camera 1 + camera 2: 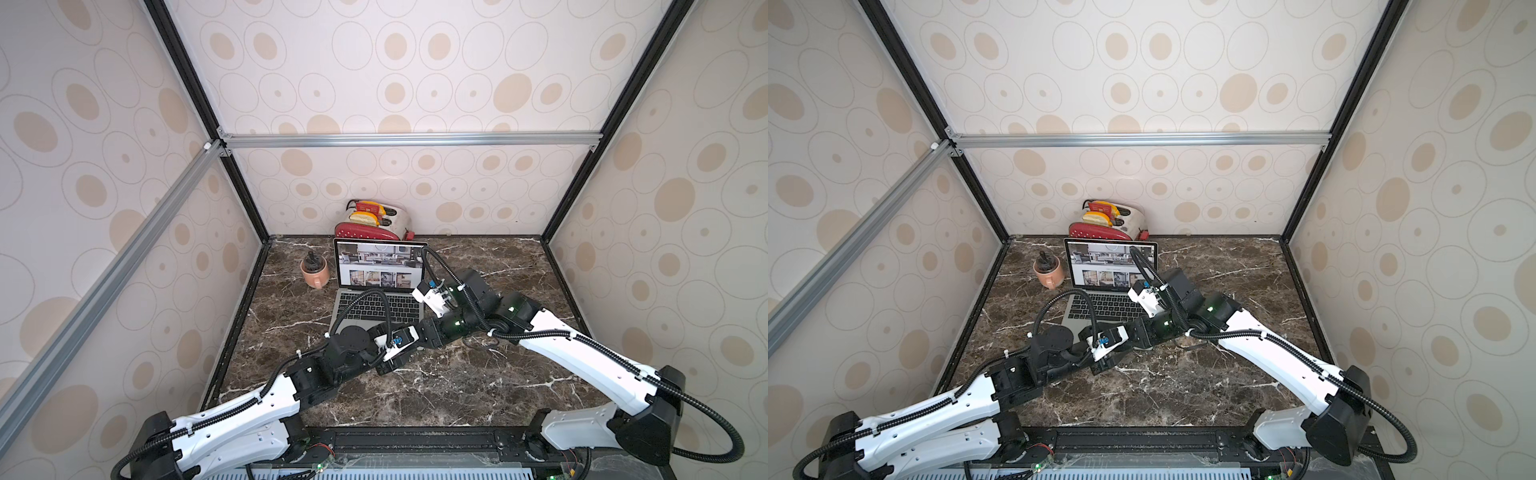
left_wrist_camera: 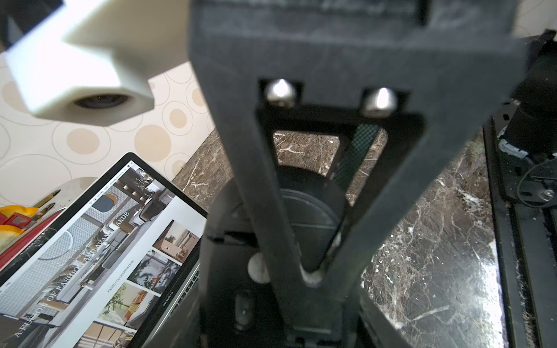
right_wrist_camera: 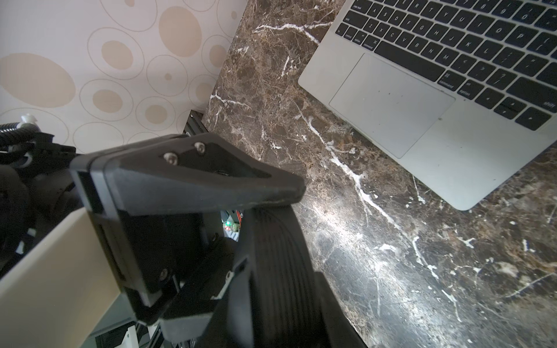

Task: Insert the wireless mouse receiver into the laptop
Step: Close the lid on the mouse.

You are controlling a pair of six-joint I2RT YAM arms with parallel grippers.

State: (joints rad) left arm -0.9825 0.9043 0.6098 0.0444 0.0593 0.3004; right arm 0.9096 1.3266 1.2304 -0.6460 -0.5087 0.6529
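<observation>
**Foreground:** the black base rail runs along the near edge of the counter. It carries the left arm and right arm, which converge mid-counter.

**Left gripper**: clamped on a black mouse, just in front of the front edge of the laptop, toward its right corner.

**Right gripper**: angled down toward the mouse from the right. In the left wrist view one of its fingers, a hollow triangular frame, stands face-on with its tip at the mouse. It hides most of the second finger, so whether the jaws are parted or closed cannot be told.

**Laptop:** silver-grey and open at the back centre of the counter. Its lit screen shows a white page of interior photographs and faces the front. The trackpad shows in the right wrist view.

**Surroundings:** a red-and-cream toaster stands behind the laptop against the rear wall. Near the laptop's left side stands a pink mug holding a dark object.
</observation>
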